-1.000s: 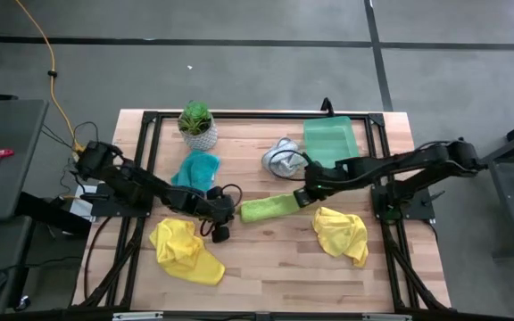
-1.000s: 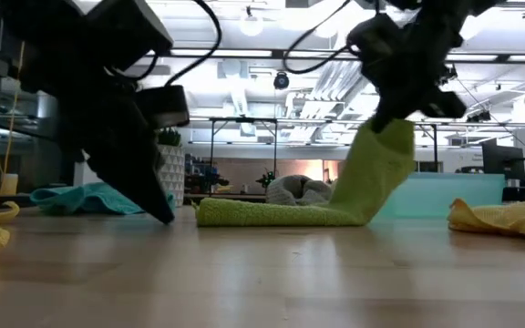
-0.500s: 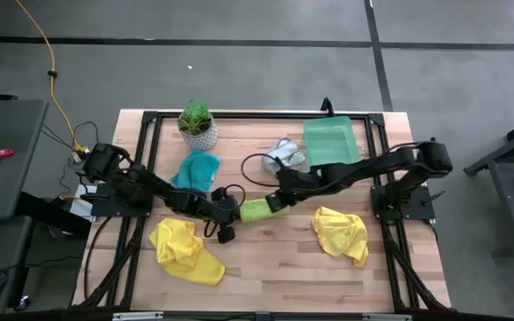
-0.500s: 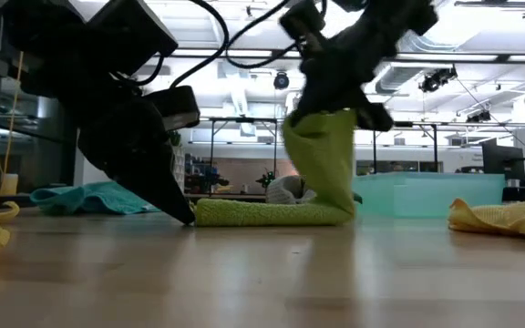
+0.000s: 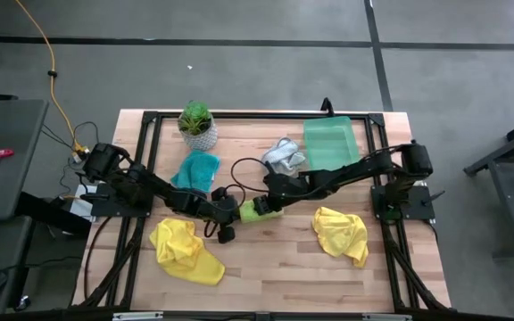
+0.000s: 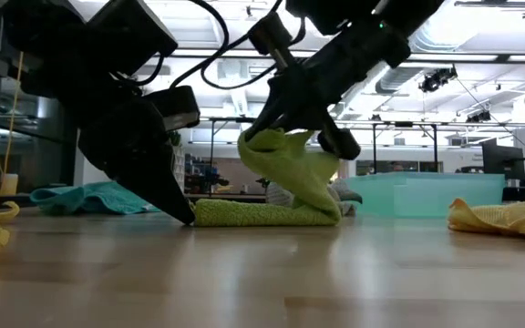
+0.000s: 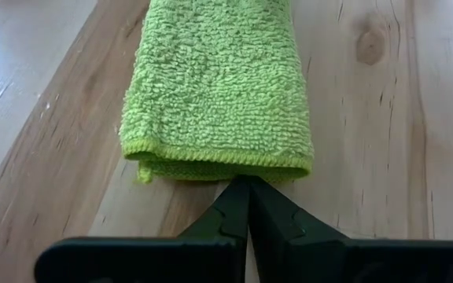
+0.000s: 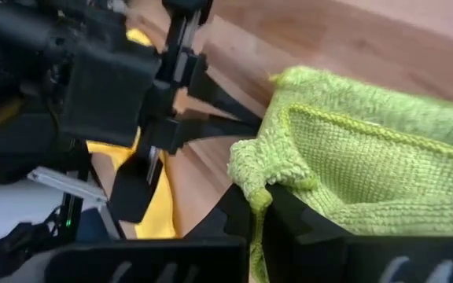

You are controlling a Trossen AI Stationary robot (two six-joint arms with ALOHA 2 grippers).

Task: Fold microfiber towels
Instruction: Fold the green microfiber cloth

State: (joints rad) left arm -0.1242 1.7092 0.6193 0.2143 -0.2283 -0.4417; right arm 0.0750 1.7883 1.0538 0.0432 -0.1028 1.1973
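The nubby lime green towel point(image 5: 261, 210) lies part-folded mid-table beside the teal towel point(image 5: 196, 168), its stitched hem pinned by the left gripper point(image 7: 248, 187), fingers pressed together, while the right gripper point(image 6: 285, 128), clamped on the towel's far end, holds that looped corner over it.

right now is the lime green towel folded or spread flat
Partly folded: the lime green towel lies doubled on the table, while the shut right gripper holds one end lifted over it and the shut left gripper pins the other.
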